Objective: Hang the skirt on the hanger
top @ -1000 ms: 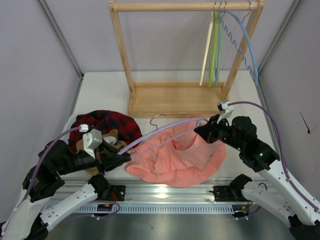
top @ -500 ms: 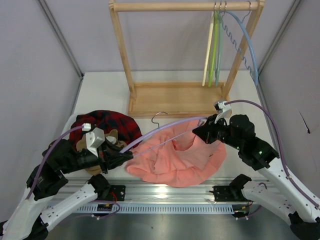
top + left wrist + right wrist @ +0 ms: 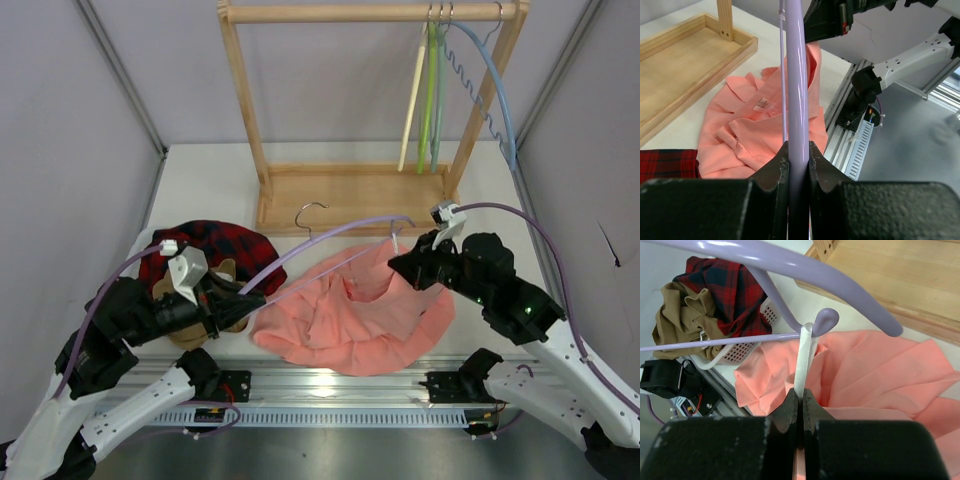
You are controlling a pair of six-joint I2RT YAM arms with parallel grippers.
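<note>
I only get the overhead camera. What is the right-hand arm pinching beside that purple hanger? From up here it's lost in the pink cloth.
Observer: Its wrist camera shows the right gripper shut on a thin white strap, apparently a hanging loop of the skirt.
Visitor: Where does the strap go?
Observer: Up to a small rounded peg on the hanger. It appears to be looped round the peg's neck.
Visitor: And the other arm?
Observer: The left gripper is clamped on the hanger's main bar, which runs straight out from between its fingers.
</note>
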